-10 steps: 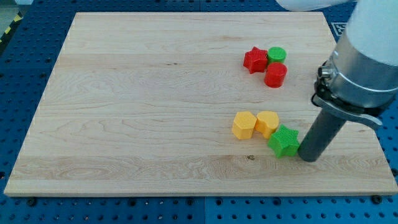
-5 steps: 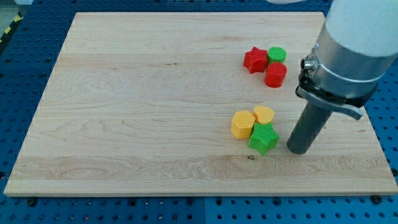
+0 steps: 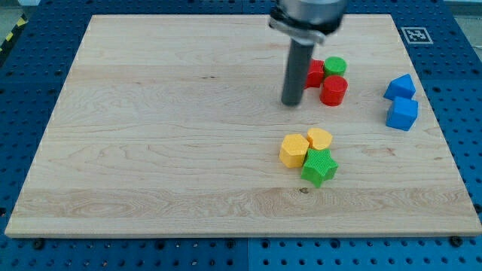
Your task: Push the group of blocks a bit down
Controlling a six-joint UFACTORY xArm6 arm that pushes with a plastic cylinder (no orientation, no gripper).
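Wooden board (image 3: 166,135) on a blue perforated bench (image 3: 30,256), seen from above and in front. My tip (image 3: 291,103) resting on the board just left of the upper cluster, rod rising toward the view's top, its upper mount cut off by the frame edge. No pincer fitted, so nothing released, clenched or grasped.

Upper cluster, toward the view's upper right: red star block (image 3: 313,73), its left part hidden behind the rod; green cylinder (image 3: 335,65) and red cylinder (image 3: 333,90), touching one another.

Lower cluster, below centre-right: yellow hexagonal block (image 3: 294,150), yellow heart-like block (image 3: 319,138), shape hard to make out, and green star block (image 3: 319,167), all in contact.

Far right: two blue blocks (image 3: 401,102), one above the other, exact shapes unclear.
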